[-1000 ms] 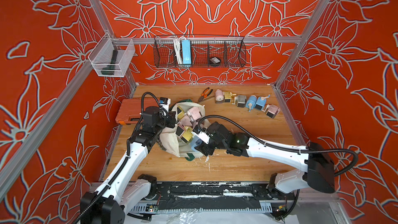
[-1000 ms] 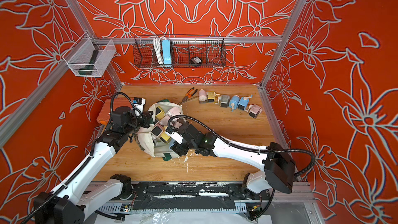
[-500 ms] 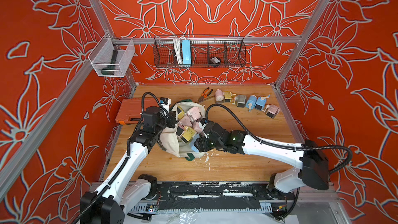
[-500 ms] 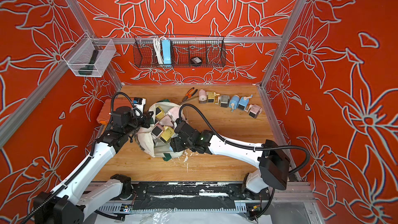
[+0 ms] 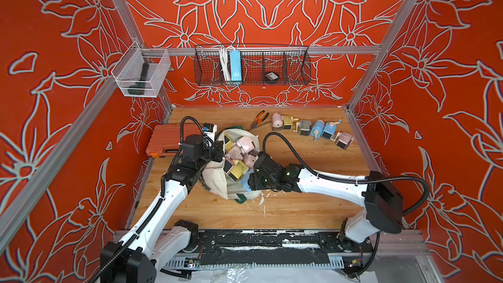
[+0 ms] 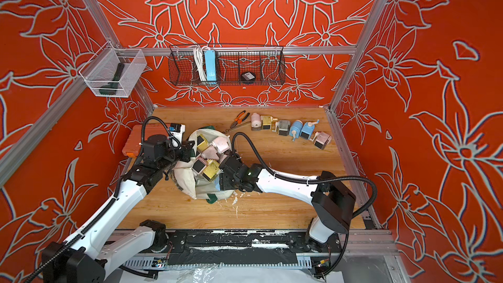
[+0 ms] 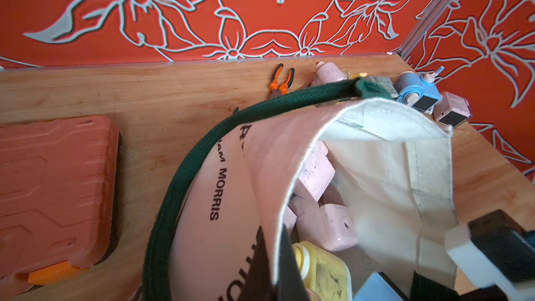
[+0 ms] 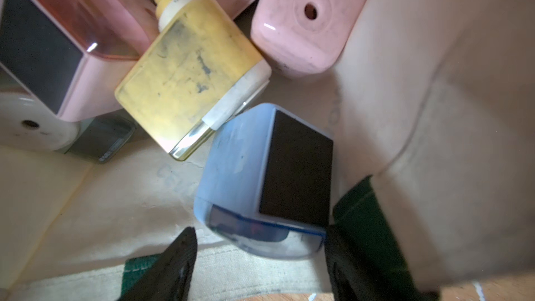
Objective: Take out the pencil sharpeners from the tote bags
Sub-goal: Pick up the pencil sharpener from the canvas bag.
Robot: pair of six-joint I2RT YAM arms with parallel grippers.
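Observation:
The cream tote bag [image 5: 217,183] [image 6: 187,183] lies in the middle of the table with its mouth open. My left gripper [image 7: 275,267] [image 5: 217,155] is shut on the bag's rim and holds it up. Several pencil sharpeners fill the bag, among them a pink one [image 5: 246,144] and a yellow one [image 8: 185,82]. My right gripper [image 8: 259,238] is open at the bag's mouth. A blue pencil sharpener [image 8: 237,169] [image 5: 245,185] has its near end between the fingertips; one finger [image 8: 335,244] is against it, the other stands apart. Several more sharpeners [image 5: 317,129] stand in a row at the back right.
Orange-handled pliers [image 5: 258,119] lie at the back beside the row. An orange tool case [image 5: 163,140] lies left of the bag, close to my left arm. A wire basket [image 5: 253,69] and a clear bin [image 5: 140,76] hang on the walls.
My right gripper has moved a little further left and down into the bag's mouth, onto the blue sharpener. The left gripper has kept its hold on the rim.

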